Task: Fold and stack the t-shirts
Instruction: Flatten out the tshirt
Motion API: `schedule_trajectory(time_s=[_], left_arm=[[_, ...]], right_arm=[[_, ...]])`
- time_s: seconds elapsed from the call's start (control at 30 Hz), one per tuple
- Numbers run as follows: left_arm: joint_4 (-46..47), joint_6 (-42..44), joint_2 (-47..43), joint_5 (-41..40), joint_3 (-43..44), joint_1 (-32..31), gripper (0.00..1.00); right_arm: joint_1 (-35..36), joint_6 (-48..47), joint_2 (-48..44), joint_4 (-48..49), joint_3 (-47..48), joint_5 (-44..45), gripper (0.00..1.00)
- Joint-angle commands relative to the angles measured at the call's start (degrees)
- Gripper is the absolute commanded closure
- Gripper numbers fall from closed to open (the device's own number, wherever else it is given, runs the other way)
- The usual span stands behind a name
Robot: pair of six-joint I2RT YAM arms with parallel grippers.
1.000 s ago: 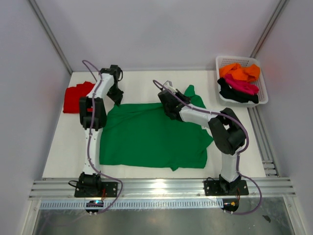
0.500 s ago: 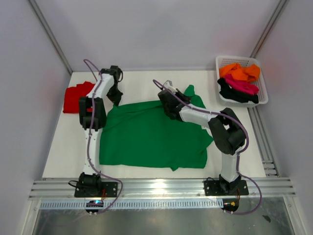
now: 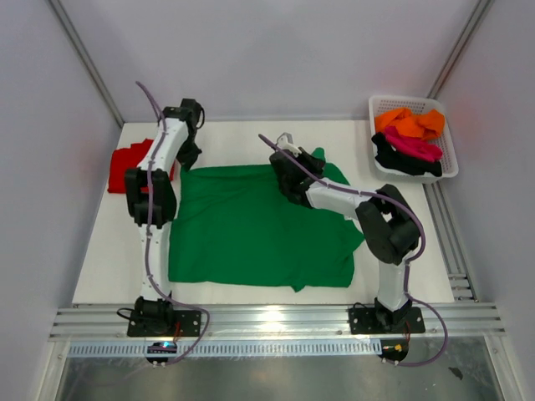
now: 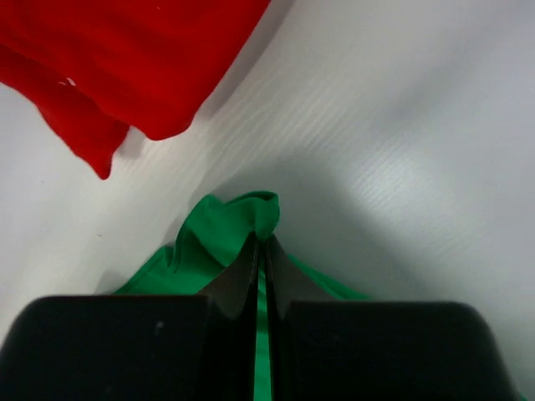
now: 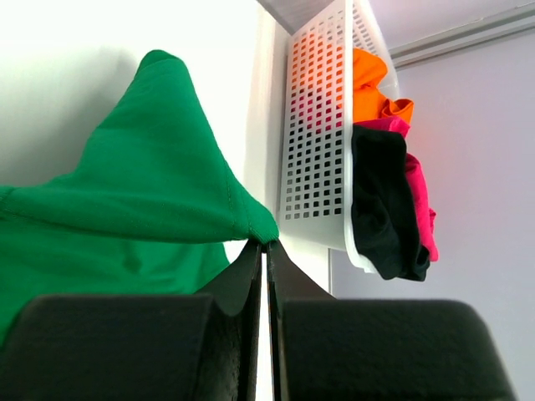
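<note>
The bright green soft cloth t-shirt [image 3: 259,225] lies spread on the white desk [image 3: 242,138], its far edge pinched twice: my left tool [image 4: 261,244] is clenched on the far-left corner, my right tool [image 5: 265,245] on a hem near the far-right sleeve. I judge both should lift level and together, raising that edge without skew. The red cloth t-shirt [image 3: 125,167] lies near my left tool and the white plastic mesh basket [image 5: 318,142] stands far right, so the open room is nearward.

Probably a robotics lab test cell: plain grey walls [image 3: 276,50], aluminium rails [image 3: 460,319], white tabletop [image 3: 242,138]
</note>
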Motion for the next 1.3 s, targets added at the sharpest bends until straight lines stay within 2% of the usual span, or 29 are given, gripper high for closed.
schedule_trajectory(time_s=[0.0,0.27,0.43,0.73,0.9,0.93,1.0,1.03,1.1,1.13,1.27], left_arm=[[0.7,3.9,-7.7,-3.6,2.1,0.5,1.0],[2.8,7.7,-14.2,-2.7,1.4,0.5,1.0],[1.7,9.3,-16.2,-4.0,1.2,0.5,1.0],[-2.2,11.2,-19.3,-5.6,-0.5,0.5,1.0],[-2.6,12.1,-21.7,-9.0,-4.2,0.5,1.0],[-3.0,12.1,-21.8,-9.5,-4.1,0.5,1.0],[-3.7,12.3,-22.2,-9.8,-4.2,0.5,1.0],[-4.2,12.3,-22.3,-9.9,-4.2,0.5,1.0],[-4.5,12.2,-22.7,-9.6,-4.6,0.5,1.0],[-4.6,12.2,-22.9,-9.6,-4.7,0.5,1.0],[-4.8,12.1,-23.7,-9.4,-5.7,0.5,1.0]], right_arm=[[0.2,-1.9,-4.0,5.2,0.0,2.7,0.97],[0.1,-6.9,-4.5,11.7,-1.8,7.4,0.97],[0.0,-8.8,-4.8,14.3,-2.1,10.3,0.97],[0.1,-17.6,-6.3,22.4,-4.5,14.6,0.97],[0.0,-29.8,-5.7,37.6,-7.5,17.5,0.97],[0.0,-35.0,-5.3,40.3,-8.2,18.0,0.97],[0.1,-41.5,-3.9,50.2,-8.9,18.7,0.97],[0.0,-49.3,-3.1,58.7,-9.5,18.9,0.97],[0.0,-59.0,-0.1,69.1,-9.5,18.9,0.97],[0.1,-67.9,1.0,78.7,-9.3,18.7,0.97],[0.3,-75.4,4.0,86.8,-6.7,20.2,0.97]])
